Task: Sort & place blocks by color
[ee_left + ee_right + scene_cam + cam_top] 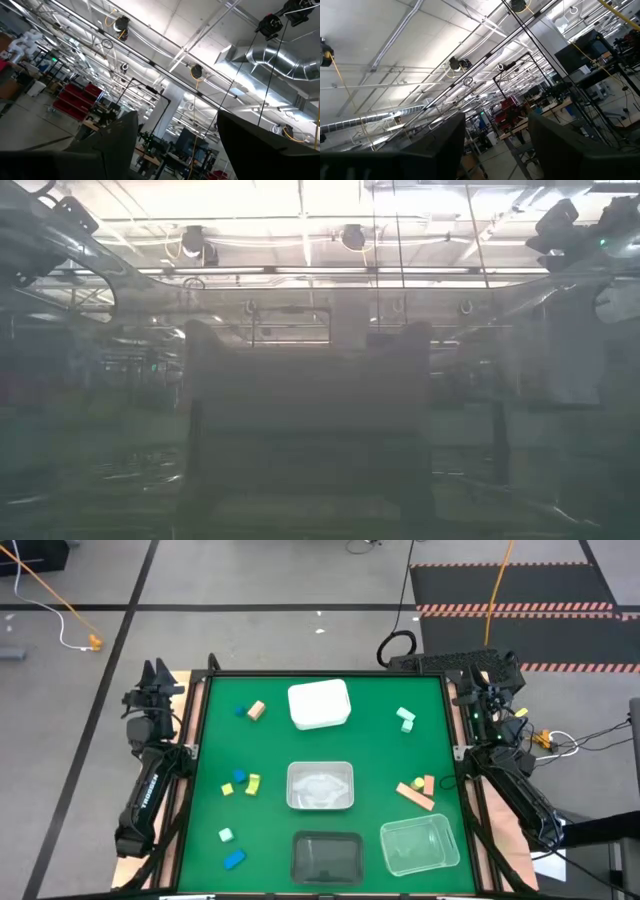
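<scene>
Left gripper [157,673] parked upper left, right gripper [495,668] upper right, fingers apart, empty, aimed ceilingward. Blocks [241,783] scattered on mat, unsorted; tubs [320,785] centre await.

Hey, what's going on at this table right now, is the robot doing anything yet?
Nothing is being handled yet. The left hand and the right hand are both parked off the far corners of the green table, open and empty, their cameras facing the ceiling. The small blocks lie scattered on the mat in loose groups on both sides, none inside the white tub, the clear tubs or the dark tub.
</scene>
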